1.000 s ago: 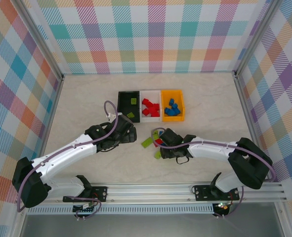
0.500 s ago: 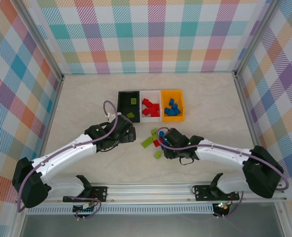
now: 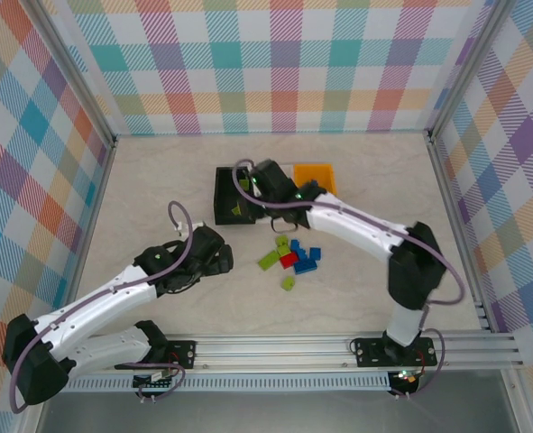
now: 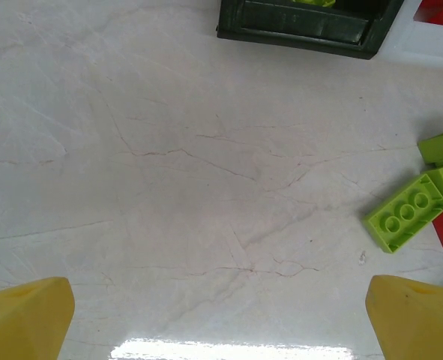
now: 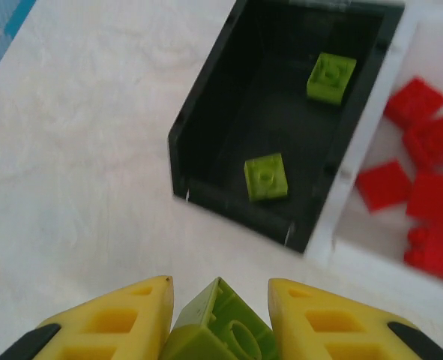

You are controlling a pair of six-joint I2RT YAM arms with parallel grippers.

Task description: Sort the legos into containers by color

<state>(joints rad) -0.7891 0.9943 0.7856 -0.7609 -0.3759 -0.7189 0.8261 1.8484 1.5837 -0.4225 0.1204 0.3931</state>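
A pale, marble-patterned tabletop (image 3: 158, 180) carries a black plastic bin (image 3: 222, 194) touching a white plastic bin (image 5: 354, 196), with an orange plastic bin (image 3: 316, 171) beyond. Nearer lie clustered lime-green plastic bricks (image 3: 268, 260), a red brick (image 3: 289, 260) and blue bricks (image 3: 307, 262).

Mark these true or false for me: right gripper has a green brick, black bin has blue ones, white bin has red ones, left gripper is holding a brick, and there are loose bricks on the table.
1. The right gripper is shut on a lime green brick. True.
2. The black bin holds blue bricks. False: it holds two lime green bricks.
3. The white bin holds red bricks. True.
4. The left gripper is holding a brick. False: it is open over bare table with nothing between its fingers.
5. Loose bricks lie on the table near the bins. True.
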